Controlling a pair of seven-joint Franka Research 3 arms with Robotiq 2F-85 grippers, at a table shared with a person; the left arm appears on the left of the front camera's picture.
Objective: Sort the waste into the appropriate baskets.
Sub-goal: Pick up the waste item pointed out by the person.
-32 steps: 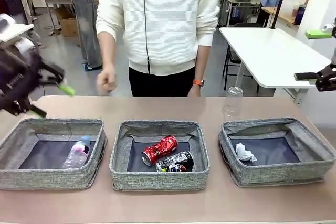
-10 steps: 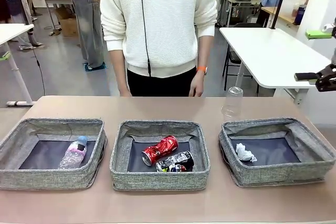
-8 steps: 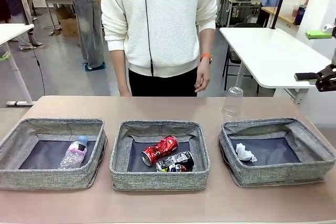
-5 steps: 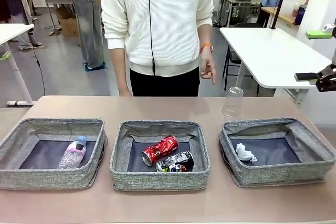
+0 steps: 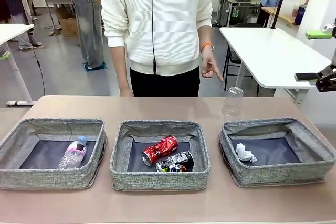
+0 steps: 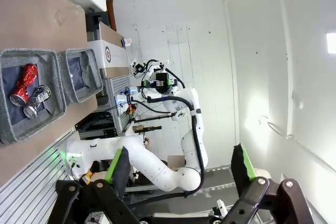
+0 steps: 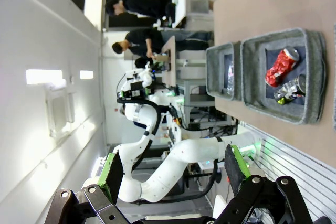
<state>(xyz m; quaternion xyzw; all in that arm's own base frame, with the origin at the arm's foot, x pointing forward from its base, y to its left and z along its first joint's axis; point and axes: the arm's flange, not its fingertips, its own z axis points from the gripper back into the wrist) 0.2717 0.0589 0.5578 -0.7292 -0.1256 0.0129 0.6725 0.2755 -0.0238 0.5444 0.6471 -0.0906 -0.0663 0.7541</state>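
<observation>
Both grippers wide, holding nothing: left gripper (image 6: 181, 174), right gripper (image 7: 173, 174). Bottle (image 5: 73, 152) in left basket (image 5: 31, 127), cans (image 5: 159, 149) in middle basket (image 5: 157, 128), paper wad (image 5: 244, 152) in right basket (image 5: 310, 142), cup (image 5: 232, 102) near the table's (image 5: 168, 203) far edge.

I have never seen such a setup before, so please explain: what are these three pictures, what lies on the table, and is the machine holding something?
This is a robot with two arms and a camera on each wrist. The front view looks across the table at a person standing on the far side. The two sideways pictures come from the wrist cameras: the left gripper and the right gripper are both open and hold nothing. On the table stand three grey baskets. The left basket holds a clear plastic bottle, the middle basket a crushed red can and a crushed black-and-silver can, and the right basket a white paper wad. A clear plastic cup stands upside down on the table behind the right basket.
</observation>
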